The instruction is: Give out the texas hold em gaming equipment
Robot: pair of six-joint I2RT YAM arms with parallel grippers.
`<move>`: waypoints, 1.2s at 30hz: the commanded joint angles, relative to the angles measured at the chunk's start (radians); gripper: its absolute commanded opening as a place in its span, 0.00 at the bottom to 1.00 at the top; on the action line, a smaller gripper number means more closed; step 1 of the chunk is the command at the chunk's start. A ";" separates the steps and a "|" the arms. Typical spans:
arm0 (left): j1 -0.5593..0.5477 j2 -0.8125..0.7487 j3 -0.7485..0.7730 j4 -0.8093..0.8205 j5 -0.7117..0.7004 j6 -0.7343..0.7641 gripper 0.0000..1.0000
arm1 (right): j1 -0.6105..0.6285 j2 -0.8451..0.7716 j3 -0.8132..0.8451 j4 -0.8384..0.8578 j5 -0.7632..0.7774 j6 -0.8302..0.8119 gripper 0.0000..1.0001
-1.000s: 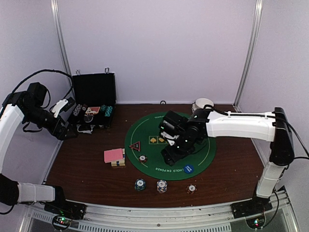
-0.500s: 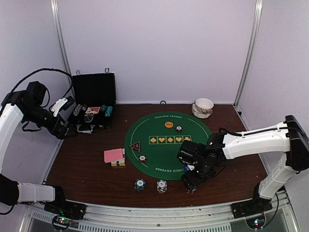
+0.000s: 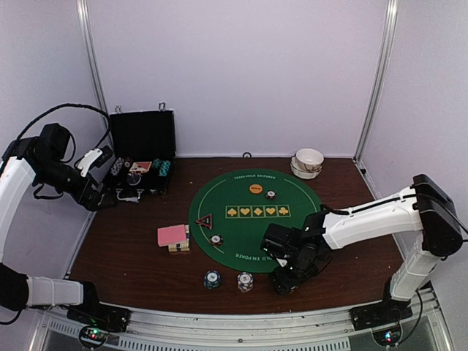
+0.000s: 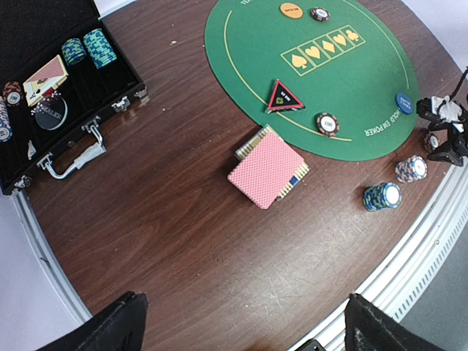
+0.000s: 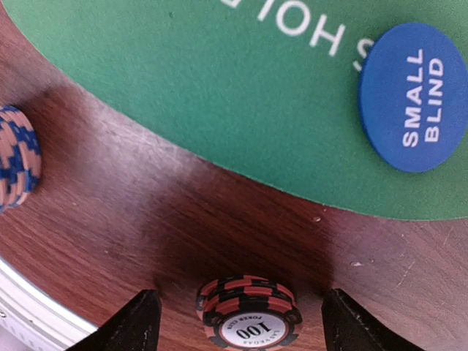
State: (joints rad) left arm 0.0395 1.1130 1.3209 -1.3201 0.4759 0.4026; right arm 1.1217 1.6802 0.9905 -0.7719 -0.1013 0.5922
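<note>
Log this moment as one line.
right pincer open, straddling red-black chip stack on wood beside green mat | left pincer open, empty

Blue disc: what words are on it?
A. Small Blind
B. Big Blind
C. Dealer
A: in the right wrist view the blue disc on the green mat reads SMALL BLIND in white letters.

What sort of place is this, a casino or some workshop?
Probably a robot test booth, not a casino: plain white walls, a left arm and right arm mounted at the table edge, and a green poker mat with chip stacks beside it.
</note>
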 commanded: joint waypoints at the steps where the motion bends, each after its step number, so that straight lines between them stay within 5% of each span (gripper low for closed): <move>1: 0.007 0.002 0.026 -0.007 0.011 0.004 0.98 | 0.006 0.014 -0.017 0.018 0.004 0.012 0.76; 19: 0.007 -0.004 0.026 -0.011 0.010 0.007 0.98 | 0.009 -0.011 0.005 -0.040 0.025 0.000 0.35; 36: 0.007 0.000 0.028 -0.014 0.021 0.009 0.98 | -0.057 -0.087 0.179 -0.264 0.114 -0.085 0.29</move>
State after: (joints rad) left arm 0.0395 1.1145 1.3209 -1.3350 0.4763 0.4026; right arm 1.1126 1.6352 1.1160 -0.9653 -0.0494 0.5423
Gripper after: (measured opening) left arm 0.976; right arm 0.400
